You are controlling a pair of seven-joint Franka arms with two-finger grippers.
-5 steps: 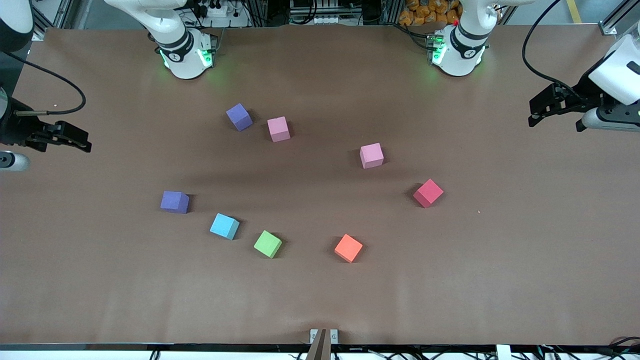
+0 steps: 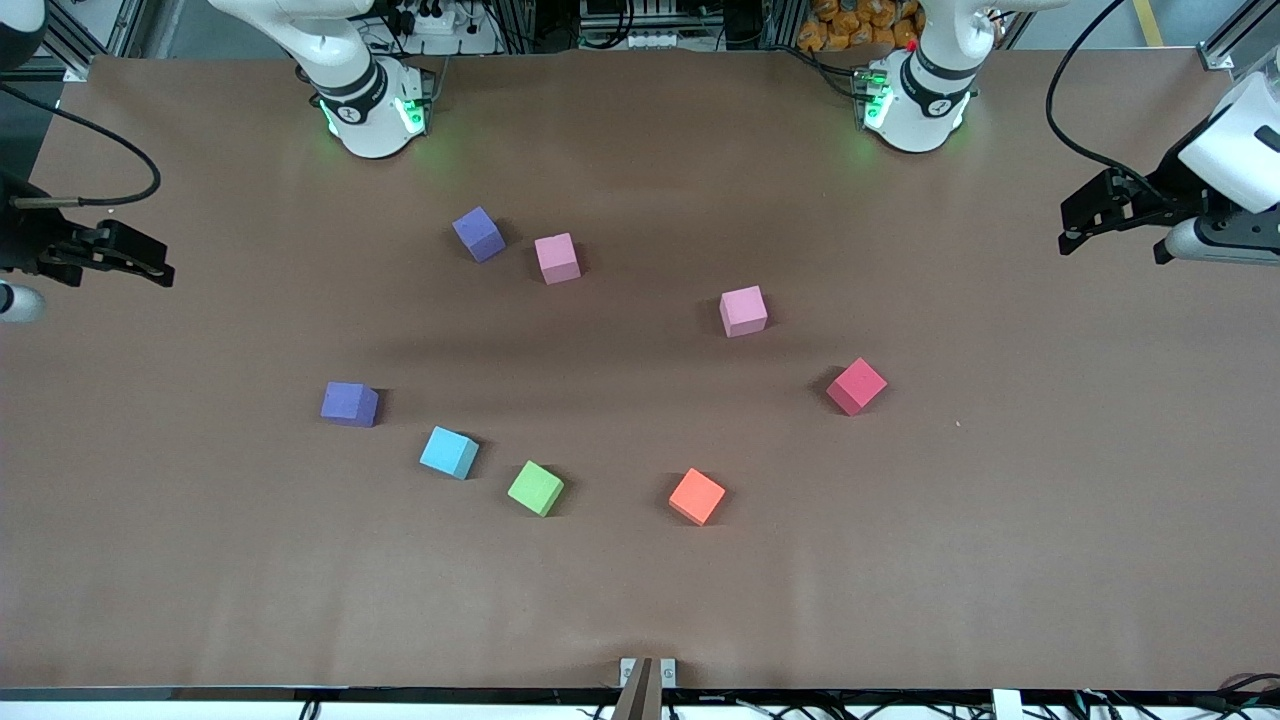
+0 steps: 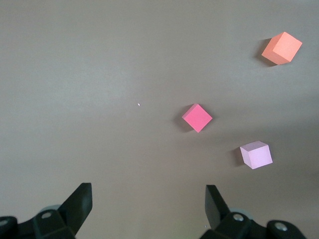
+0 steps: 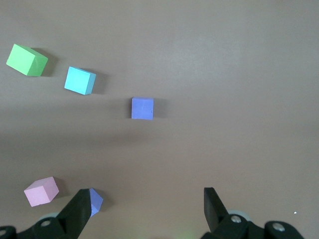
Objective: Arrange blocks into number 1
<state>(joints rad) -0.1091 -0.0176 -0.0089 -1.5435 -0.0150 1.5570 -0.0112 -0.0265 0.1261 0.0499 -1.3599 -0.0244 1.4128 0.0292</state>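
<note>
Eight foam blocks lie scattered on the brown table (image 2: 1000, 520). Toward the robots are a purple block (image 2: 478, 234) and a pink block (image 2: 557, 258). Another pink block (image 2: 743, 311) and the red block (image 2: 856, 386) lie toward the left arm's end. Nearer the camera sit a second purple block (image 2: 349, 404), the light blue block (image 2: 449, 452), the green block (image 2: 535, 488) and the orange block (image 2: 697, 496). My left gripper (image 2: 1110, 250) (image 3: 148, 199) hangs open and empty at its table end. My right gripper (image 2: 118, 278) (image 4: 144, 201) hangs open and empty at the other end.
The two arm bases (image 2: 370, 110) (image 2: 915, 100) stand at the table edge farthest from the camera. A small bracket (image 2: 646, 672) sits at the edge nearest the camera. Black cables (image 2: 100, 200) trail from both wrists.
My right gripper has drifted a little toward the robots' side of the table and outward. The left gripper has barely shifted. No block has moved.
</note>
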